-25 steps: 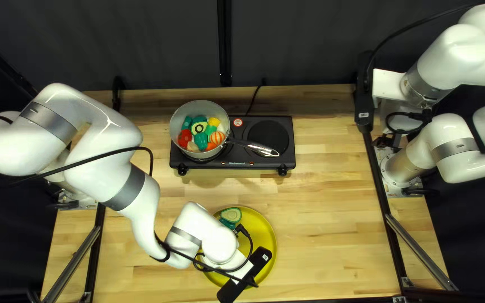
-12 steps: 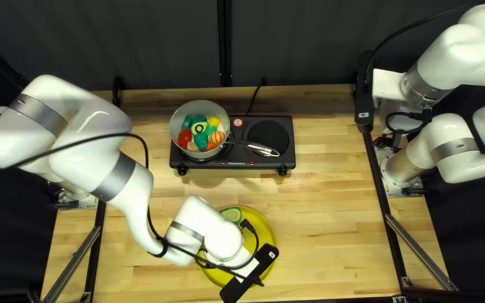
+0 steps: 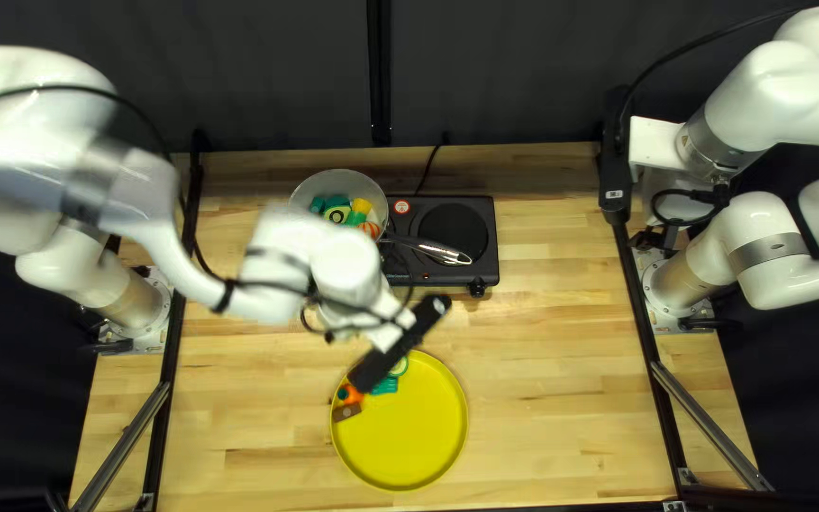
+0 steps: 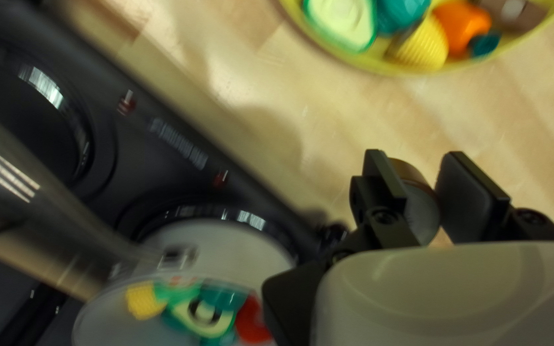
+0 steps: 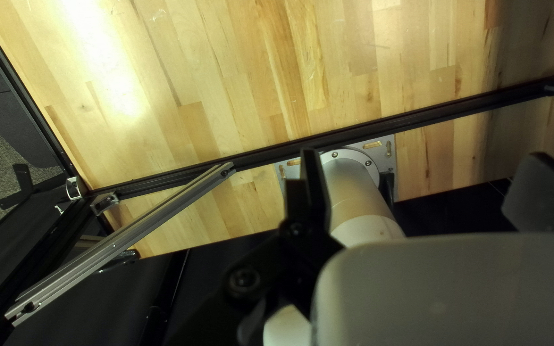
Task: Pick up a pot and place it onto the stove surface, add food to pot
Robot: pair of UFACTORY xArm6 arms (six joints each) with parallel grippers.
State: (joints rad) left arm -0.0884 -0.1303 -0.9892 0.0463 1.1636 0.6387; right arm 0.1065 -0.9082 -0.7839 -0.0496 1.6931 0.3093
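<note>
"Gripping what, at this stage, is the left gripper (image 4: 416, 168)?"

"A round food piece (image 4: 422, 208) with a brown rim and grey face. Both fingers bear on it, part-closed to its width. The pot (image 3: 338, 180) stands over the left burner of the stove (image 3: 483, 267), toward the tabletop's far edge; the step in hand is judged to be the transfer into it."

"Recommended procedure?"

"The left arm (image 3: 277, 251) should lift clear of the stove's near edge, travel toward the far left, and stop above the pot's centre. Lowering precedes release. Finger pressure should stay constant, since a smooth, rounded piece may slip or roll."

"Obstructions?"

"The pot's rim, and the handle (image 3: 428, 248), which extends toward the stove's right edge; contact could turn the pot. Food (image 3: 360, 217) inside may deflect a dropped piece."

"Remaining stock?"

"The yellow plate (image 3: 428, 431), near the tabletop's near edge, carries an avocado half (image 4: 347, 19), a yellow ridged piece (image 4: 423, 48), an orange piece (image 3: 351, 394) and a brown block (image 3: 346, 412), grouped toward its far-left rim. Further transfers appear necessary."

"Right gripper (image 5: 423, 156)?"

"Fingers wide apart, holding nothing, by the tabletop's right edge, outside the working path."
</note>
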